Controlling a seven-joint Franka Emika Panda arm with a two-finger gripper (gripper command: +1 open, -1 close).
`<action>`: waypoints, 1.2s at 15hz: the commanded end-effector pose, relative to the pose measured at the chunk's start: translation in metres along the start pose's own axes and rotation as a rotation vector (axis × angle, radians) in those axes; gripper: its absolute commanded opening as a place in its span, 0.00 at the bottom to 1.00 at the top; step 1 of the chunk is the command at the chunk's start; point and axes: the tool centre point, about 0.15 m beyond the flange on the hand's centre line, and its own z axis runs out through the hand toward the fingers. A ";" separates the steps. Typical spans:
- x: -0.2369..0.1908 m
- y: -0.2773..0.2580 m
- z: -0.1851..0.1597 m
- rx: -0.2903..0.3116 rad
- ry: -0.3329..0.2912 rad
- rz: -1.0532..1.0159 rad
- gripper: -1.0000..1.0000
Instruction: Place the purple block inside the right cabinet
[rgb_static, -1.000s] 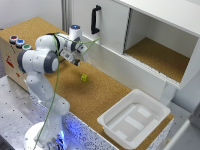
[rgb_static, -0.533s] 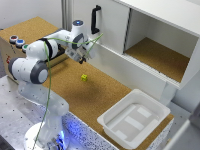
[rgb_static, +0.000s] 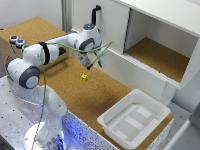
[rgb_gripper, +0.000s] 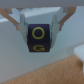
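We carry the purple block (rgb_gripper: 39, 38) pinched in our gripper (rgb_static: 93, 63), aloft. The right cabinet (rgb_static: 161, 57) lies off ahead toward the exterior view's right; next we swing across and in.

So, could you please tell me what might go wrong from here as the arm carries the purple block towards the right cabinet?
1. The tool grips the purple block along most of its height, with only its bottom edge showing below the fingers, but a jolt might loosen it.
2. The right cabinet has a raised white front wall; a low approach might knock the block against it.
3. The small yellow block lies on the cork below; a dropped block could hit it.
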 end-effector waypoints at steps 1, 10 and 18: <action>0.107 0.054 0.015 0.053 0.003 -0.059 0.00; 0.221 -0.007 0.052 0.188 0.049 -0.286 0.00; 0.252 -0.003 0.109 0.135 0.059 -0.273 0.00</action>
